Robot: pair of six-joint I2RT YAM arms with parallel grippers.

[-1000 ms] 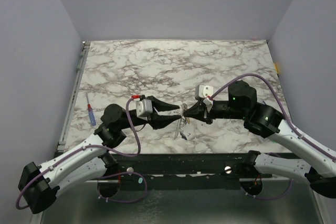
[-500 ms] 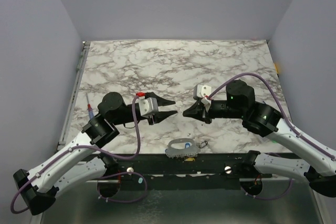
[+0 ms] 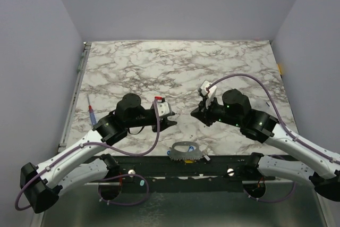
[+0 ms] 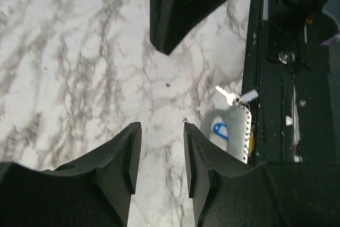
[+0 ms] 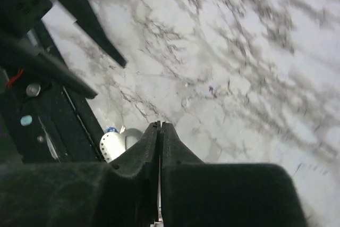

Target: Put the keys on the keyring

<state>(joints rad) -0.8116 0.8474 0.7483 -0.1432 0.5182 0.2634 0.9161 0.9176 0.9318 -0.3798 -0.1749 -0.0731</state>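
Note:
The keys and keyring lie as one small bunch (image 3: 186, 151) at the table's near edge, between the two arms. In the left wrist view the bunch is a grey-white perforated piece (image 4: 237, 131) with a blue tag (image 4: 219, 129) and a silver key (image 4: 226, 95). It also shows in the right wrist view (image 5: 112, 145). My left gripper (image 3: 172, 122) (image 4: 159, 129) is open and empty, well above the marble, just left of the bunch. My right gripper (image 3: 194, 114) (image 5: 160, 125) is shut with nothing seen at its tips, behind the bunch.
A thin red-and-blue stick (image 3: 92, 115) lies near the table's left edge. The black frame rail (image 3: 223, 163) runs along the table's near edge just beyond the bunch. Purple walls close in the left, back and right sides.
The bunch hung between the two grippers a second ago and now lies on the table's near edge. The left gripper has swung toward it. The right gripper has drawn back a little.

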